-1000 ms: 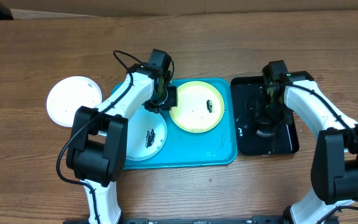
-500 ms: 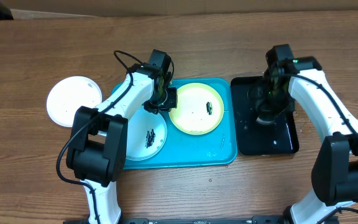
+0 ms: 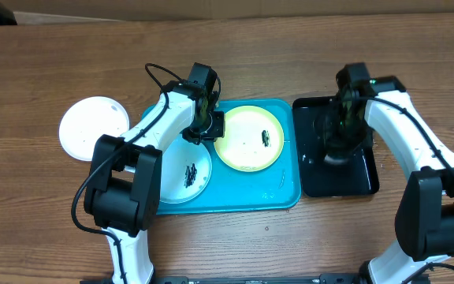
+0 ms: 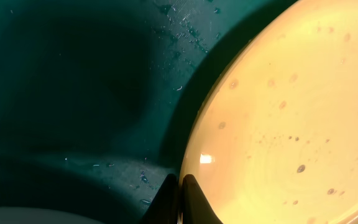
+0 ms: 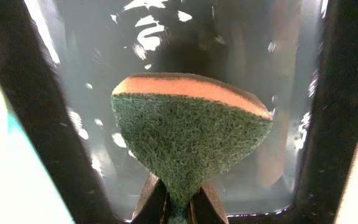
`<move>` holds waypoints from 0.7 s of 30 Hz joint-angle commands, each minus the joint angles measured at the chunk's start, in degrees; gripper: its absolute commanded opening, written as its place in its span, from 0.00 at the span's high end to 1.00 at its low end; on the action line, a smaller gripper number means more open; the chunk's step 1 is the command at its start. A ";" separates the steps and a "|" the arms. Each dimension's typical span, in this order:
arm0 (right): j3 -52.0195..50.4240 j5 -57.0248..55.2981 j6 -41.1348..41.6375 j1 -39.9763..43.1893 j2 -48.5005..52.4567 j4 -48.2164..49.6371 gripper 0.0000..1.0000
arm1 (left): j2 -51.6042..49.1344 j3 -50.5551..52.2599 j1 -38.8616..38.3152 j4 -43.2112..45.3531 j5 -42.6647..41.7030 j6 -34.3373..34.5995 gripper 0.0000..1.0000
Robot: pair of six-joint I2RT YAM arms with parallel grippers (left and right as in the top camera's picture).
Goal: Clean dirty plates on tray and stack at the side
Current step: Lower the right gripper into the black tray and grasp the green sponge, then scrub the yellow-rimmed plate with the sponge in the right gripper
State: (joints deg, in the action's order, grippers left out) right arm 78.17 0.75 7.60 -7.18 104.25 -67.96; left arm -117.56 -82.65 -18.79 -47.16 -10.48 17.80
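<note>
now left claw [image 4: 179,200] pinches tight on the lime-green plate [image 4: 291,124] at its rim, turquoise tray [image 4: 73,74] beneath it; right claw [image 5: 178,208] clamps the sponge [image 5: 188,134], black tray [image 3: 362,181] beneath.

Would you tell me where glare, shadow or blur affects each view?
Overhead: evenly lit, right gripper blurred, faint sheen on the black tray. Left wrist: heavy shadow over the turquoise tray, one glint on the lime-green plate. Right wrist: white glare streaks behind the sharp sponge.

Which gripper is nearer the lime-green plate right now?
Left. The left gripper is pinched on the rim of the lime-green plate, on the turquoise tray. The right gripper is apart, over the black tray, holding a sponge.
</note>
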 commanded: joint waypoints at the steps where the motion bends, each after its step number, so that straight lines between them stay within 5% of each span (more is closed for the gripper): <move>1: 3.48 0.46 -0.57 -0.26 -1.77 -0.28 0.96 | -0.02 -0.13 -0.33 -0.59 0.37 -1.53 0.96; 8: 8.31 7.72 -0.57 -0.26 -1.77 -1.84 0.96 | -0.02 -0.13 -0.33 -0.57 0.35 -1.51 0.96; 16: 11.96 29.42 -0.55 -1.86 -1.75 2.84 0.96 | -0.02 -0.13 -0.33 -0.55 0.35 -1.51 0.96; 21: 11.91 26.86 -0.07 -8.33 -1.66 7.13 0.96 | -0.02 -0.13 -0.33 -0.50 0.35 -1.49 0.96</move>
State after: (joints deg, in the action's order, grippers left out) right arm 88.64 25.02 7.51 -11.66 104.22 -62.06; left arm -117.56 -82.65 -18.79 -47.18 -10.48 17.78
